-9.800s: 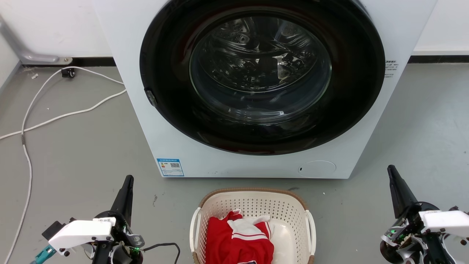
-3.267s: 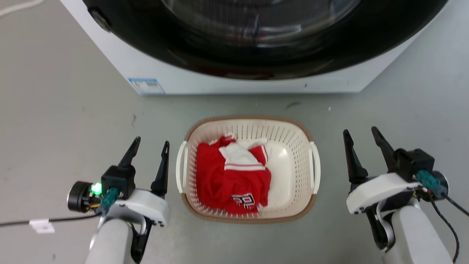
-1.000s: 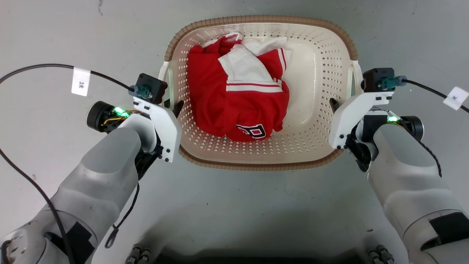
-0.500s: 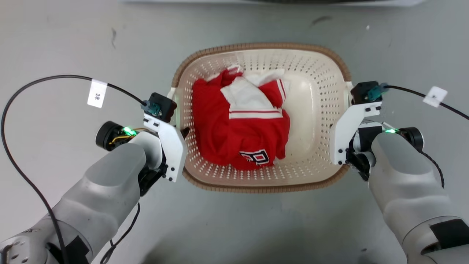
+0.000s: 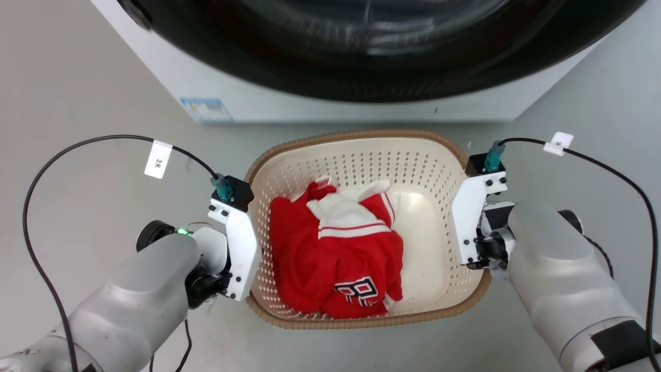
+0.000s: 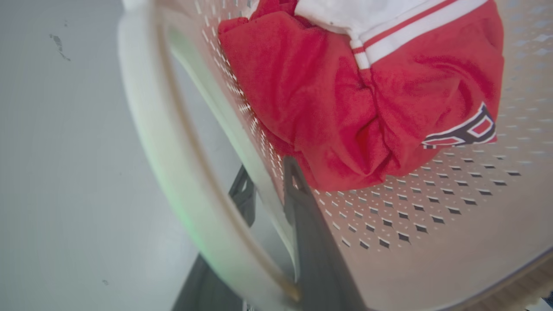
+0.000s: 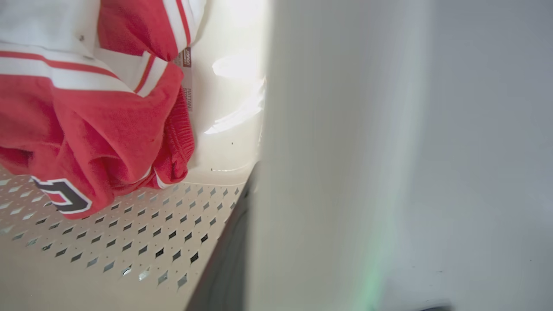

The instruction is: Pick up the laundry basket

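Note:
The cream-white laundry basket (image 5: 356, 135) with its brown rim hangs between my two arms, in front of the washing machine. A red and white garment (image 5: 330, 258) lies inside it. My left gripper (image 5: 256, 254) is at the basket's left side, shut on the wall there. In the left wrist view one dark finger (image 6: 302, 203) lies inside the perforated wall and the other outside it, behind the white handle (image 6: 164, 142). My right gripper (image 5: 461, 243) clamps the right side. The right wrist view has one dark finger (image 7: 227, 255) against the blurred basket wall (image 7: 328, 164).
The white washing machine (image 5: 289, 106) with its dark round door stands close behind the basket. Black cables (image 5: 88, 144) with white tags loop from both wrists. Grey floor (image 5: 77, 77) lies on either side.
The head camera has tilted up, bringing the washing machine back into view. Both grippers stay clamped on the basket's sides, and the basket now sits lower in the head view.

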You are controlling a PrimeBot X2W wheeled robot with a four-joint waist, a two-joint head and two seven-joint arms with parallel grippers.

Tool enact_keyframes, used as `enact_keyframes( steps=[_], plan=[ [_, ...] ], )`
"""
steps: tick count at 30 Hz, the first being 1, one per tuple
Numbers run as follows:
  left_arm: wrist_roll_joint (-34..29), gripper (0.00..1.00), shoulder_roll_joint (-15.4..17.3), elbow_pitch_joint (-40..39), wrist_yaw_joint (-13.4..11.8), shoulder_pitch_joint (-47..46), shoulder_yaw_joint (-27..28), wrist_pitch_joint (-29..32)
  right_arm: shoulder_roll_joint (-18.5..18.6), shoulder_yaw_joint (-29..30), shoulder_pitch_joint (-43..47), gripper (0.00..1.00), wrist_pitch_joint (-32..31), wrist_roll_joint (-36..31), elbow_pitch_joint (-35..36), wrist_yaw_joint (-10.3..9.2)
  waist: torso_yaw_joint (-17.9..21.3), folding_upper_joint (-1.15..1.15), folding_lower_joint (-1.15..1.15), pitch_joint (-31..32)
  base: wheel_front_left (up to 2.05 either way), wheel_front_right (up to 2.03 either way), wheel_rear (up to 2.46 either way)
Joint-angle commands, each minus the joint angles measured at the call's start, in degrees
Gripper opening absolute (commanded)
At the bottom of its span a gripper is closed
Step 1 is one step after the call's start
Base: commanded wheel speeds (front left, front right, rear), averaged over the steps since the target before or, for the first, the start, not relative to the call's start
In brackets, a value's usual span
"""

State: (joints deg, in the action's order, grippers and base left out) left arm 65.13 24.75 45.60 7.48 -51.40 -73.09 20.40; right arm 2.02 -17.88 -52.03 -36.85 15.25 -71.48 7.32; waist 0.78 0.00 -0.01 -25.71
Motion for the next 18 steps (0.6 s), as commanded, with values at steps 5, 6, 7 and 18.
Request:
enact_keyframes(
  steps=[5, 6, 7, 18],
  plan=[
    [0.1, 0.0, 3.3, -2.1, 0.0, 1.6, -0.5, 6.0, 1.5, -4.6, 2.9, 0.0, -6.1, 3.9, 2.4, 0.5, 1.6, 0.0, 0.01, 11.8, 0.0, 0.0, 0.0],
    [0.9, 0.0, 3.5, -2.5, 0.1, 1.9, -0.5, 6.8, 1.5, -5.5, 3.5, 0.0, -7.1, 4.9, 3.0, 0.52, 1.8, 0.0, 0.01, 13.2, 0.0, 0.0, 0.0],
    [1.9, 0.0, 3.7, -2.8, 0.1, 2.3, -0.5, 7.5, 1.4, -6.3, 4.2, 0.0, -8.3, 6.0, 3.4, 0.52, 1.9, 0.0, 0.01, 14.6, 0.0, 0.0, 0.0],
    [6.3, 0.0, 4.9, -6.5, 0.2, 6.4, -0.4, 15.7, 1.2, -9.8, 7.7, 0.0, -13.6, 13.1, 3.5, 0.56, 3.2, 0.0, 0.01, 25.0, 0.0, 0.0, 0.0]
  ],
)
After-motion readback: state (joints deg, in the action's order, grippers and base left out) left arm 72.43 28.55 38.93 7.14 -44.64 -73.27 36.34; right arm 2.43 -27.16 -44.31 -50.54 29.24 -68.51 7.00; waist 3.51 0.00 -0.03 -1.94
